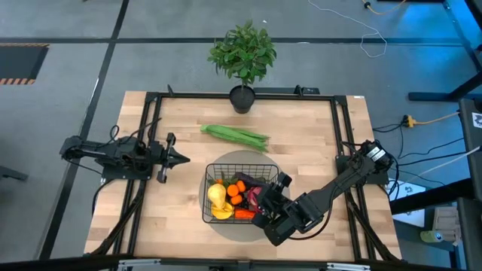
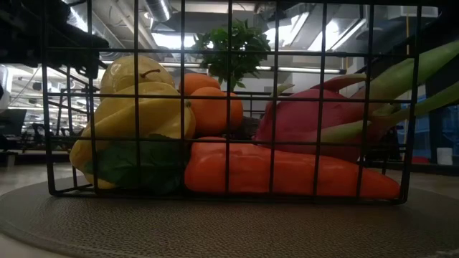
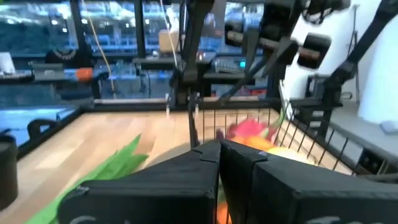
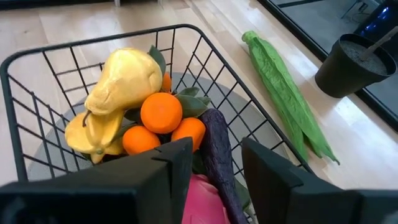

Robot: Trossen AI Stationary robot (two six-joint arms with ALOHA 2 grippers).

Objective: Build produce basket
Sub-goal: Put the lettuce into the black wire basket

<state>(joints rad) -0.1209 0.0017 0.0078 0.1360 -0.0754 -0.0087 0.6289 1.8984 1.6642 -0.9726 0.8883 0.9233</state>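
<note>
The black wire basket stands on a round grey mat. It holds yellow fruit, mandarins, a pink radish, a red chili and a purple eggplant. Long green beans lie on the table beyond the basket. My right gripper is open over the basket's right side, one finger on either side of the eggplant. My left gripper is shut and waits left of the basket.
A potted leafy plant stands at the table's far edge, its black pot just past the beans. The grey mat reaches out around the basket. Bare wood lies to the right of the beans.
</note>
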